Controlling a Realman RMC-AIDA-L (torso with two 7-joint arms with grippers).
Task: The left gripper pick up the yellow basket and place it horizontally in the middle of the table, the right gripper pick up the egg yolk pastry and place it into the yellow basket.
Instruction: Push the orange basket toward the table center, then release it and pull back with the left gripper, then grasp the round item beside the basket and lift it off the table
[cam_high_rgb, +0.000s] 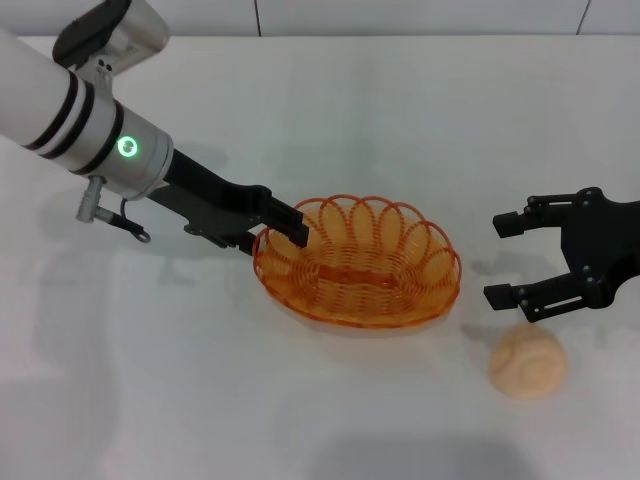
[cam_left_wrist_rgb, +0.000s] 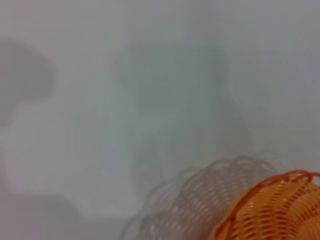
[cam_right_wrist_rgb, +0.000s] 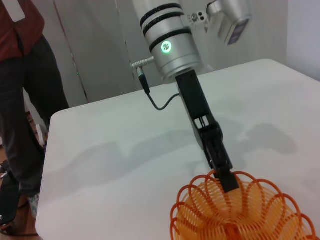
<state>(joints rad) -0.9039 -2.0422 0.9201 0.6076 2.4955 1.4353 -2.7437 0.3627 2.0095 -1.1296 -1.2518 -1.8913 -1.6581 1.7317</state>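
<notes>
From the head view, the left gripper (cam_high_rgb: 278, 229) is letting go of the left rim of the yellow basket (cam_high_rgb: 358, 262), one finger inside the loops, now that the basket is set lengthwise mid-table (cam_high_rgb: 300, 100). The right gripper (cam_high_rgb: 510, 262) waits just beyond the basket's far end with its fingers spread, and the egg yolk pastry (cam_high_rgb: 527, 363) lies just below it (likely its next target).

The left wrist view shows only an edge of the basket (cam_left_wrist_rgb: 272, 210) with its shadow on the white top.

The right wrist view shows the left gripper (cam_right_wrist_rgb: 224, 176) opening around the rim of the basket (cam_right_wrist_rgb: 245, 212); a person (cam_right_wrist_rgb: 22, 90) stands past the table's left side.
</notes>
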